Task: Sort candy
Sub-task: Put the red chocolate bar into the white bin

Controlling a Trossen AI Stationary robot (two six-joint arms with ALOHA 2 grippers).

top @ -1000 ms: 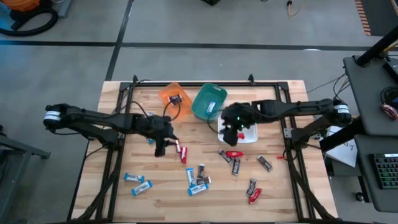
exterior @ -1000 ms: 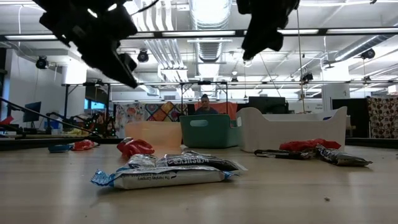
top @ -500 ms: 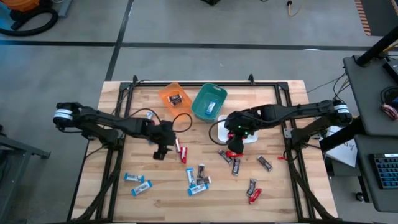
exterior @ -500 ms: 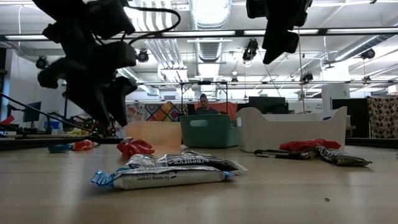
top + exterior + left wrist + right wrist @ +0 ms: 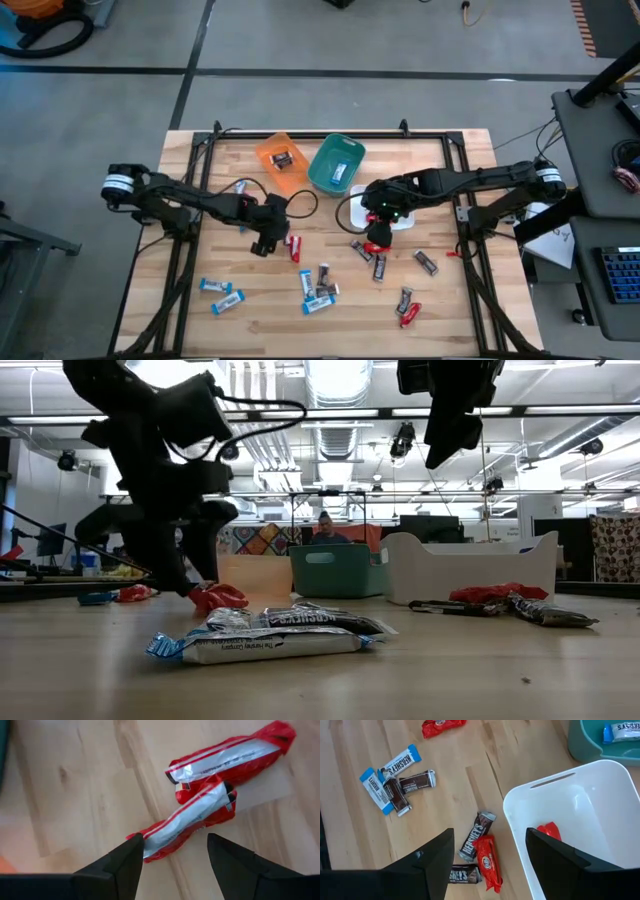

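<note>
**Two red bars touching under my left gripper: risk of a double pick**

I am looking at two red candy bars (image 5: 200, 815) lying against each other on the table (image 5: 190, 320), one overlapping the other's end. My left gripper (image 5: 172, 852) is hovering right over the nearer bar, fingers spread wide and holding nothing. If I am closing from here, I judge the fingers may catch both wrappers at once, or nudge the far bar aside, because the two are in contact. The shiny wrapper may also slip out if I am only pinching its crimped end.

My right gripper (image 5: 487, 852) is hanging above the edge of the white bin (image 5: 520, 805), fingers wide apart and empty. Below it a red bar (image 5: 490, 862) and a dark bar (image 5: 476, 836) are lying just beside the bin wall. Going down there, I am risking a bump against that wall.

The high view is showing me the whole spread: blue bars (image 5: 222, 293) close together near the front left, the orange bin (image 5: 268, 150) and the teal bin (image 5: 325, 160) at the back. Only the left wrist view is showing that the two red bars touch. The right wrist view is showing a red bar (image 5: 549, 831) already inside the white bin.
</note>
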